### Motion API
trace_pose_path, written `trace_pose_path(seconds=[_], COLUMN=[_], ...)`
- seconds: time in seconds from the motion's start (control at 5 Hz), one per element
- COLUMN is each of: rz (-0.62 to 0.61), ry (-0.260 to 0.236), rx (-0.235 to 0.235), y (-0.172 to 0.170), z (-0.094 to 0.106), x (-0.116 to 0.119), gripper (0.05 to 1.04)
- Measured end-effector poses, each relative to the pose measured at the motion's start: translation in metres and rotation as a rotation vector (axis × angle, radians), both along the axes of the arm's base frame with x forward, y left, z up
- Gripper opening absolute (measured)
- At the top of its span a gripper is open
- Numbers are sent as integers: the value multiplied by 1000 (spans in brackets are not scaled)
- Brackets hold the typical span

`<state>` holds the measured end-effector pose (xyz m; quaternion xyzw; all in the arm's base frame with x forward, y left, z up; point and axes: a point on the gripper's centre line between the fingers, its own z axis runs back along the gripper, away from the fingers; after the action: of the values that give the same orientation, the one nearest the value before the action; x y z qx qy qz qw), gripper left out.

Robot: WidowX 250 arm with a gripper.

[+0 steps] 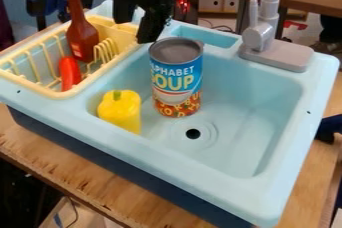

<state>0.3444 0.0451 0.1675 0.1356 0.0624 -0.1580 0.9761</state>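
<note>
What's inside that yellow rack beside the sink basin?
The rack holds a brown bottle, standing, and a long red thing. What lies directly beneath them is covered and can't be seen.

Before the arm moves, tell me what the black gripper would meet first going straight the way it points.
Probably the sink's rim or inner wall, just left of the soup can in the picture. The gripper points down, but its depth is unclear, so the can might be clipped.

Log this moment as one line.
gripper: near can | can: upright in sink | yellow pepper: in sink | red bottle: in drying rack | faucet: sink's back
</note>
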Motion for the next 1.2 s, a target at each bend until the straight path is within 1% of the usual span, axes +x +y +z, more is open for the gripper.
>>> trace_pose_path(seconds=[0.2,0.4,0.6,0.8,1.0,1.2], rz=[-4,-3,-20,-84,-184,-227], ry=[29,44,33,10,-3,-25], rx=[13,39,15,-63,-137,-159], y=[-2,-1,-4,-27,-64,-79], z=[-10,-14,-16,-20,-28,-27], x=[-3,-6,-4,2,3,-5], gripper=[1001,1001,1001,1001,1001,1001])
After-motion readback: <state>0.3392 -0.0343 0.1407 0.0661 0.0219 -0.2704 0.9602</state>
